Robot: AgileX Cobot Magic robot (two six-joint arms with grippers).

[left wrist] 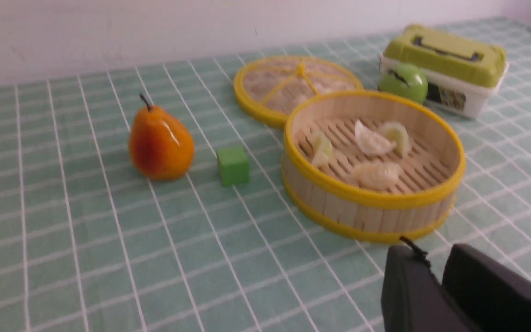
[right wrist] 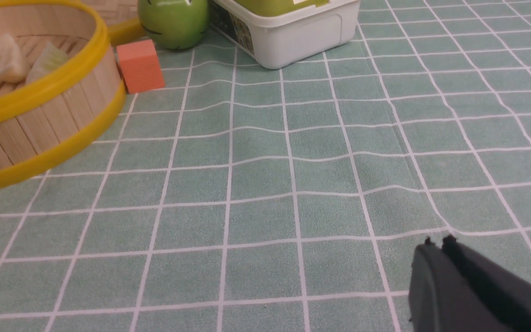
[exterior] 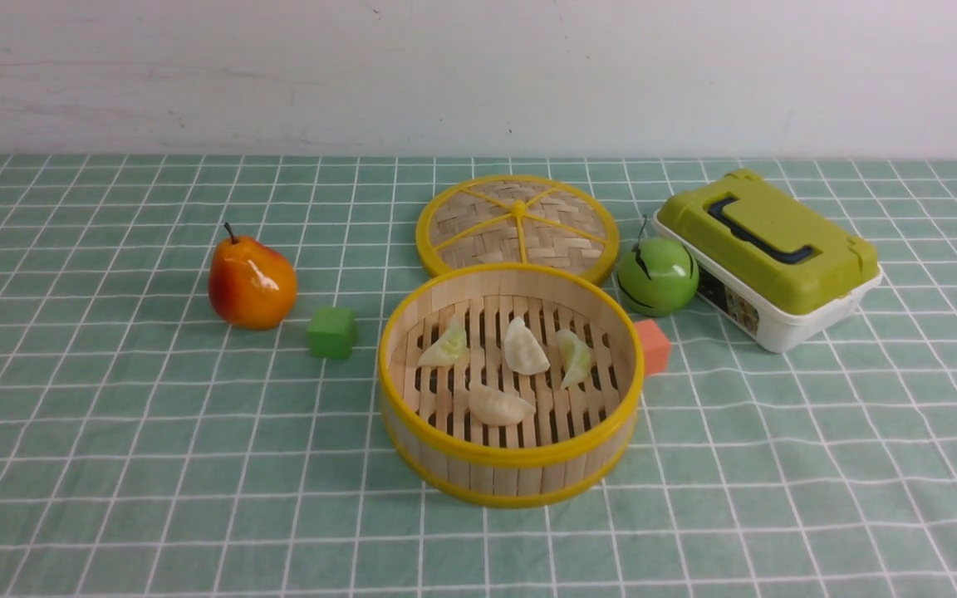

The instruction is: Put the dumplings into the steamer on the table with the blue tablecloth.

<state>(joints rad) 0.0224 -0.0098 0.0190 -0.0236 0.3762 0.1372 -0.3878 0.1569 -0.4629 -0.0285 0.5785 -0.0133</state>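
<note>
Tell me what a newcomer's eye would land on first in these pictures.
First, the steamer at the middle of the table, open, with four dumplings lying on its slatted base. Next, the glossy orange pear off to the steamer's left, a small green cube between them. Behind the steamer lies its flat woven lid, and to the right a green apple sits against a green-lidded box.

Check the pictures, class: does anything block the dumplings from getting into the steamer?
Nothing visible does. All four dumplings already lie on the slats inside the open steamer; its lid lies flat behind it.
</note>
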